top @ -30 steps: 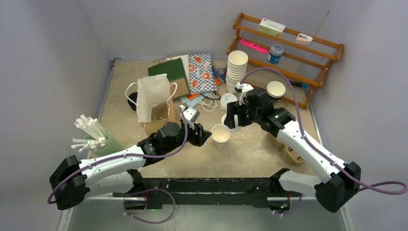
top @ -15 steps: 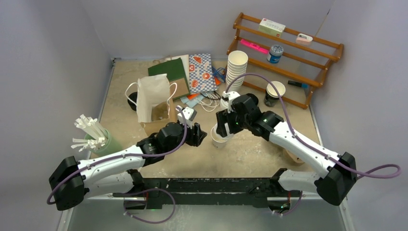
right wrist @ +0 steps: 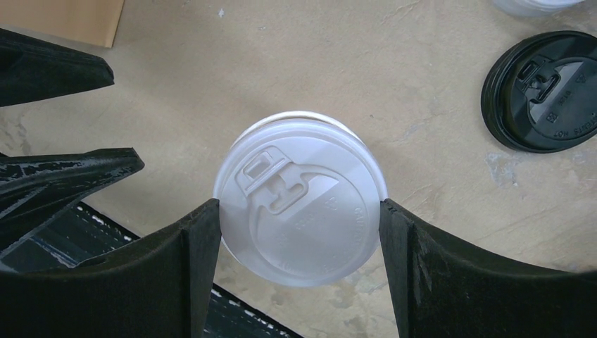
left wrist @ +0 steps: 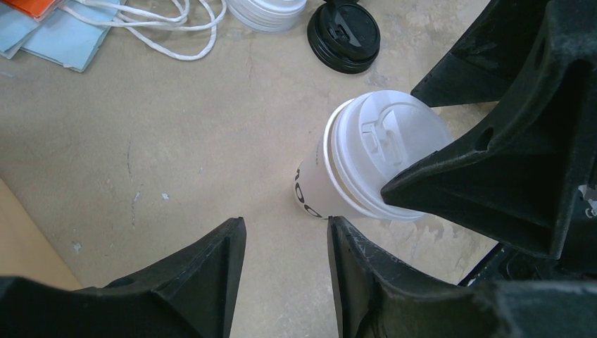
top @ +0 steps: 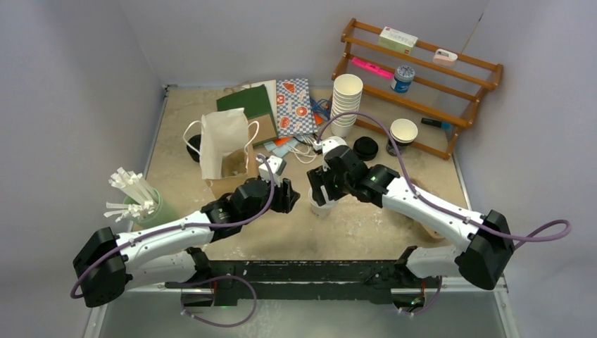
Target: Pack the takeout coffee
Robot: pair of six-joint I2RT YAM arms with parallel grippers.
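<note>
We reach our right arm inward, wrist bent down, the right gripper clamping the white lid of the takeout cup on the desk. Our left gripper sits low beside it, released.

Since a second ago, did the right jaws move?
Yes. The right jaws moved left and toward the arm bases, away from the stack of white cups.

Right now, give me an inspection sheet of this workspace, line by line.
Surface: tan table, scuffed.
Job's things: cup upright, white lid on top; black lid flat on table, apart.
Clutter: cup stack, paper bags, straws.
Claws: right claw grips white lid by its edges; left claw open, empty, near cup.
Cables: purple cable arches over each arm.
Surroundings: grey walls; wooden rack back right.
</note>
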